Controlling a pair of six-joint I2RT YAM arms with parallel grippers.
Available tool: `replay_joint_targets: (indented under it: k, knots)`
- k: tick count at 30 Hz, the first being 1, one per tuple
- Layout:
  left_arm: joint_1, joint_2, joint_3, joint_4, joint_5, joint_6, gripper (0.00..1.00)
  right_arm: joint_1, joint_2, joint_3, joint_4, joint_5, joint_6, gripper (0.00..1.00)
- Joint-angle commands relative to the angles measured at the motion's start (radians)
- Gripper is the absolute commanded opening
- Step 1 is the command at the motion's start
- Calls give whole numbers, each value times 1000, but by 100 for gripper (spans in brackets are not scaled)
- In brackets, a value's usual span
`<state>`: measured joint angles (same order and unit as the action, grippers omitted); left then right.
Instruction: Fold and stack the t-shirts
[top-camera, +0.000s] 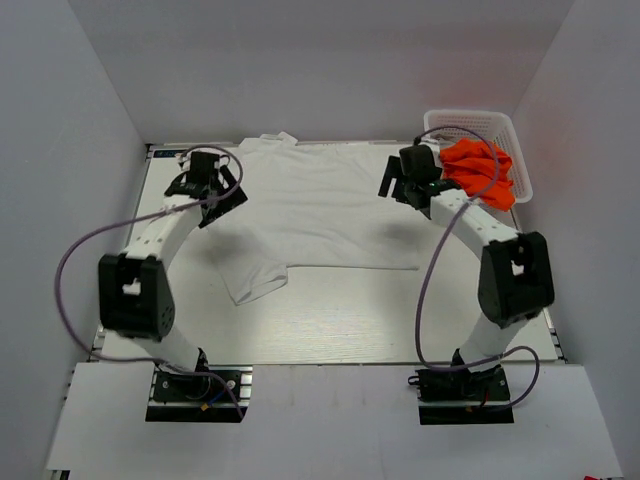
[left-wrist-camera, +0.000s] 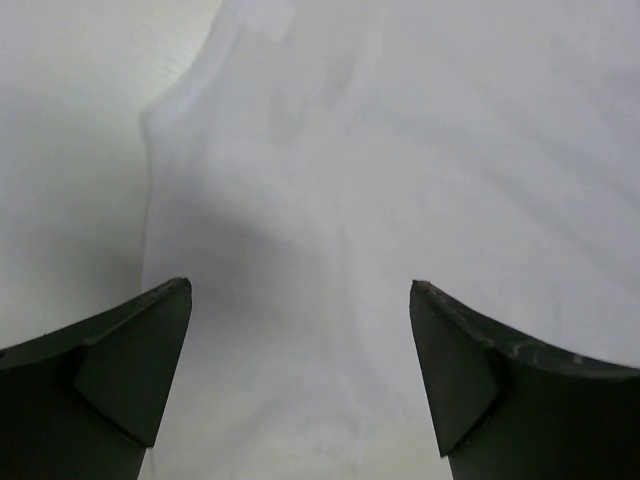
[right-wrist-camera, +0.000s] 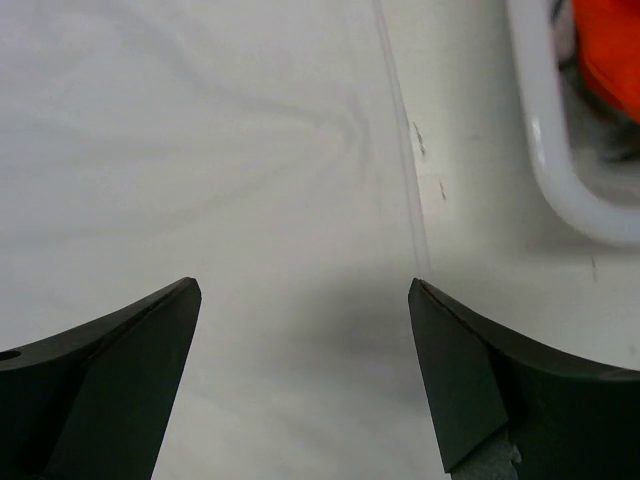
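A white t-shirt (top-camera: 320, 210) lies spread flat across the far middle of the table, one sleeve pointing toward the near left. My left gripper (top-camera: 222, 192) is open just above the shirt's left part; the left wrist view shows white cloth (left-wrist-camera: 330, 200) between its spread fingers (left-wrist-camera: 130, 350). My right gripper (top-camera: 400, 185) is open above the shirt's right hem edge (right-wrist-camera: 400, 150), which runs between its fingers (right-wrist-camera: 470, 360). An orange t-shirt (top-camera: 480, 172) is bunched in the white basket (top-camera: 505, 125) at the far right.
The basket's white rim (right-wrist-camera: 560, 160) lies close to the right of my right gripper. Bare white table (top-camera: 340, 320) stretches in front of the shirt. Grey walls enclose the table on three sides.
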<state>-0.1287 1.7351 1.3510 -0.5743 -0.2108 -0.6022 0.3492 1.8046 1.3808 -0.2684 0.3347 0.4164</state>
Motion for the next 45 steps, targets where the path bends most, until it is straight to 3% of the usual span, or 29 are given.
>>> replay_joint_targets:
  k: [1, 2, 6, 10, 14, 25, 32, 33, 34, 45]
  knots:
    - [-9, -225, -229, -38, 166, -93, 100, -1, -146, -181, 60, 41, 88, 90]
    - [-9, -327, -283, -27, 188, -105, 100, -1, -190, -207, 67, 40, 94, 90]
    - [-29, -498, -540, -54, 252, -174, 100, -7, -274, -313, 72, 50, 154, 90]
    - [-38, -675, -676, -98, 291, -203, 100, -3, -324, -374, 44, 24, 196, 90]
    - [-48, -688, -746, -131, 269, -214, 100, -6, -393, -500, 116, -39, 228, 90]
    - [-48, -554, -802, 28, 203, -214, 59, -7, -493, -604, 75, -42, 220, 90]
    - [-48, -430, -793, 97, 217, -188, 28, -9, -490, -640, 15, -45, 196, 90]
    - [-48, -416, -793, 111, 217, -179, 6, -10, -484, -643, 9, -51, 184, 90]
    - [-48, -392, -782, 111, 217, -179, 0, -10, -479, -635, -8, -51, 171, 90]
    - [-48, -499, -768, 178, 215, -140, 0, -24, -383, -644, 53, -88, 269, 90]
